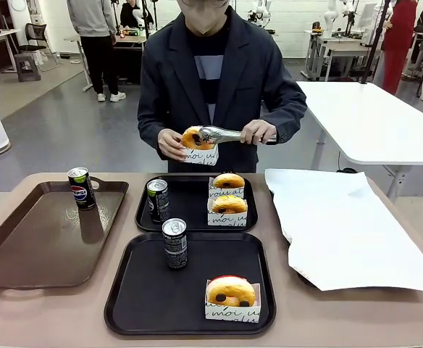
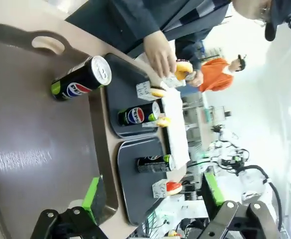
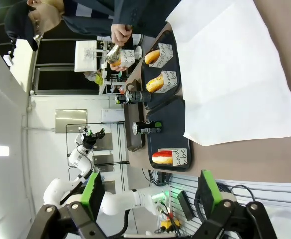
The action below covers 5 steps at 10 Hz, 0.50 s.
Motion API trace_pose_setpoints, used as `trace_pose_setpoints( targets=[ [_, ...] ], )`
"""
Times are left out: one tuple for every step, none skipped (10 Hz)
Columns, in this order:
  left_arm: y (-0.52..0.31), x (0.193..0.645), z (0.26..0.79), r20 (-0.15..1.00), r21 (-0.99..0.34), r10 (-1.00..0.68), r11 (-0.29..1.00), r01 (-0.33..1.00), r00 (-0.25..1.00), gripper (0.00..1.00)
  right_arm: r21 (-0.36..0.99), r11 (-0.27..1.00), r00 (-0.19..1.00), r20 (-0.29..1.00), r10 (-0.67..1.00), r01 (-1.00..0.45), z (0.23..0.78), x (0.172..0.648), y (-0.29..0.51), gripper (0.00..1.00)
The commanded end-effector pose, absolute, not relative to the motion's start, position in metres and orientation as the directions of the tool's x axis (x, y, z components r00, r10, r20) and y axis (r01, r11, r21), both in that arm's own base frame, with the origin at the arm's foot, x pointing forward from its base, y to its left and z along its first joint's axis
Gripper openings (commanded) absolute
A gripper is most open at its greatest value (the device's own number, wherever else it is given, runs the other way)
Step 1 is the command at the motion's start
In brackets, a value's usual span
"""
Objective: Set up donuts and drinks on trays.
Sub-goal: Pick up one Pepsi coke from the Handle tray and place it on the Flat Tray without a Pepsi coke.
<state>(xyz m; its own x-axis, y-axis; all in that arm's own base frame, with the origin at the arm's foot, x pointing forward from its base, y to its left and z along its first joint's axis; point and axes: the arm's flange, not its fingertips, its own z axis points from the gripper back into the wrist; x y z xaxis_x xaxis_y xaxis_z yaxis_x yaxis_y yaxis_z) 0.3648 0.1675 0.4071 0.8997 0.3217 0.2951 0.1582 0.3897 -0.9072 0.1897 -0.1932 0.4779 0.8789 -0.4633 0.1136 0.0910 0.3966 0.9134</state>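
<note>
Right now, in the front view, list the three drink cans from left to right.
Pepsi can on the brown tray → black-and-green can on the far black tray → grey-black patterned can on the near black tray.

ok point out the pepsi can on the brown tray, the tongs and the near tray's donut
pepsi can (image 1: 81,188), front view, its label
tongs (image 1: 219,135), front view, the metal arms
near tray's donut (image 1: 230,291), front view, its glazed top
</note>
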Motion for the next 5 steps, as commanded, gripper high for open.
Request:
trace_pose_setpoints(
  targets=[
    [0.181, 0.379, 0.387, 0.292, -0.919, 0.303, 0.352, 0.179, 0.907, 1.0, 0.922, 0.382, 0.877, 0.131, -0.462, 0.063, 0.478, 0.192, -0.194, 1.0],
    [0.182, 0.384, 0.386, 0.241, -0.928, 0.31, 0.352, 0.124, 0.92, 1.0, 0.922, 0.382, 0.877, 0.131, -0.462, 0.063, 0.478, 0.192, -0.194, 1.0],
    [0.174, 0.368, 0.394, 0.29, -0.917, 0.321, 0.362, 0.167, 0.901, 1.0, 0.922, 0.382, 0.877, 0.131, -0.462, 0.063, 0.478, 0.192, -0.194, 1.0],
    [0.174, 0.368, 0.394, 0.29, -0.917, 0.321, 0.362, 0.167, 0.901, 1.0, 0.922, 0.382, 0.877, 0.131, -0.462, 0.063, 0.478, 0.192, -0.194, 1.0],
    [0.174, 0.368, 0.394, 0.29, -0.917, 0.321, 0.362, 0.167, 0.901, 1.0, 0.922, 0.382, 0.877, 0.131, -0.462, 0.063, 0.478, 0.192, -0.194, 1.0]
  ],
)
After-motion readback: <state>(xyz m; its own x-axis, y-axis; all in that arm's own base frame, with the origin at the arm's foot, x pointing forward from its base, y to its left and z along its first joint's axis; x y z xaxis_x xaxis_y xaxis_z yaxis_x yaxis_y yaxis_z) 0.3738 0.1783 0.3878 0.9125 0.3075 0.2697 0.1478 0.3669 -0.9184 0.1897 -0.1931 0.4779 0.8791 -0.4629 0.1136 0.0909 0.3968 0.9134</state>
